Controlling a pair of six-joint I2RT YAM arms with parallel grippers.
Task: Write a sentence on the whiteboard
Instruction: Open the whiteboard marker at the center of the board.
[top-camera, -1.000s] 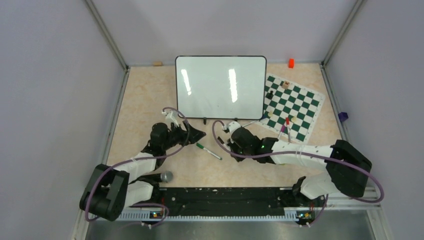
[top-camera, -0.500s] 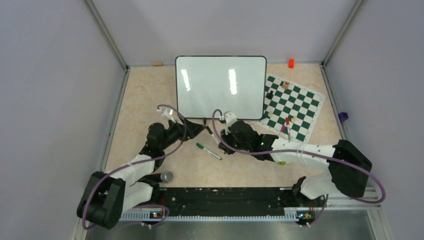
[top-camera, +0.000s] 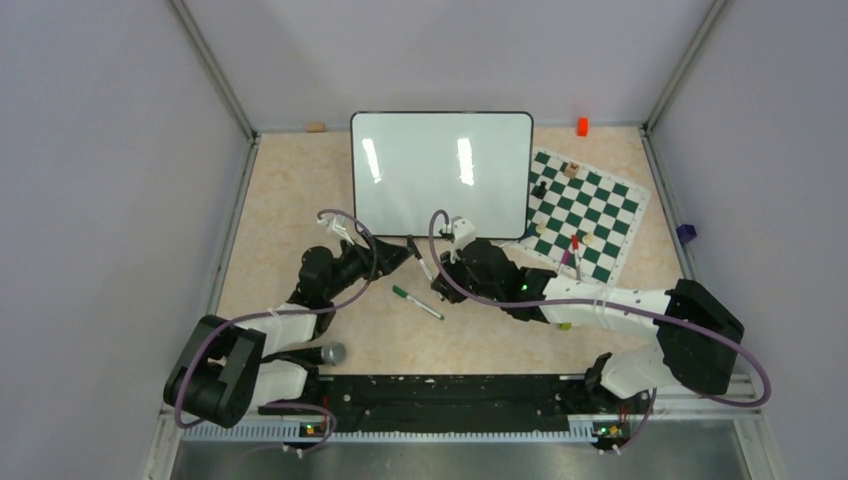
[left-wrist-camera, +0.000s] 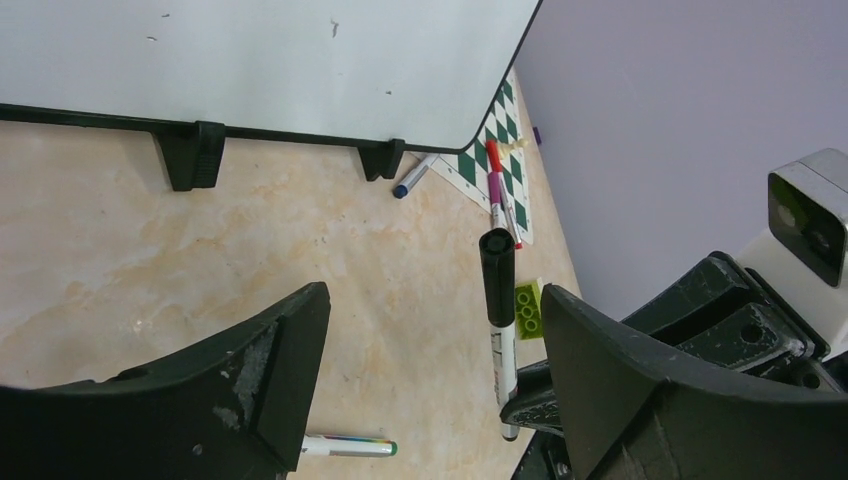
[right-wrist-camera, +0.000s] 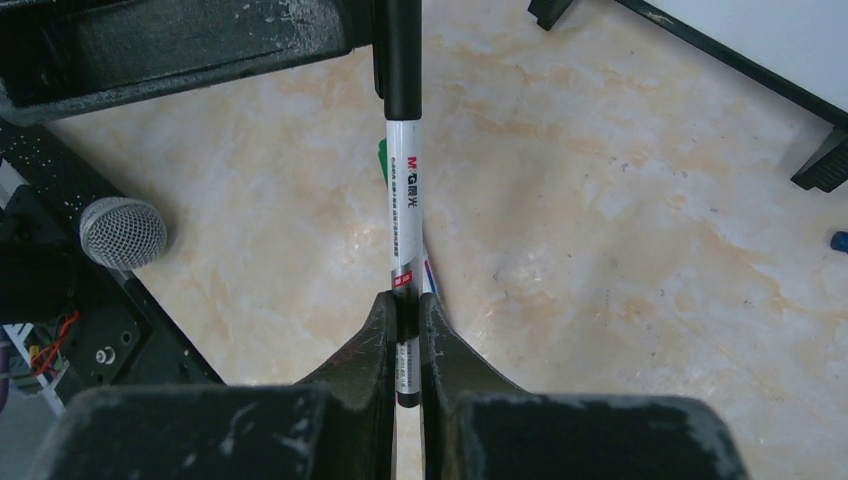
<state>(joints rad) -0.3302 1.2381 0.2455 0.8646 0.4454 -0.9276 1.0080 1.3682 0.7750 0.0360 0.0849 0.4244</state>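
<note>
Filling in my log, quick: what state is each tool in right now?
Left tool: open, gripping nothing.
Right tool: closed on the black-capped marker.

My left wrist camera crops the whiteboard (left-wrist-camera: 300, 60) at the top edge, leaving only its lower strip. The right wrist view clips the cap end of the marker (right-wrist-camera: 405, 220). Pieces on the chess mat (top-camera: 600, 205) are too small for me to name.

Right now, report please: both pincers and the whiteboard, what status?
Right pincer shut on capped black marker. Left pincer open around its cap. Whiteboard blank, no sentence yet. Green-capped marker loose on table.
</note>
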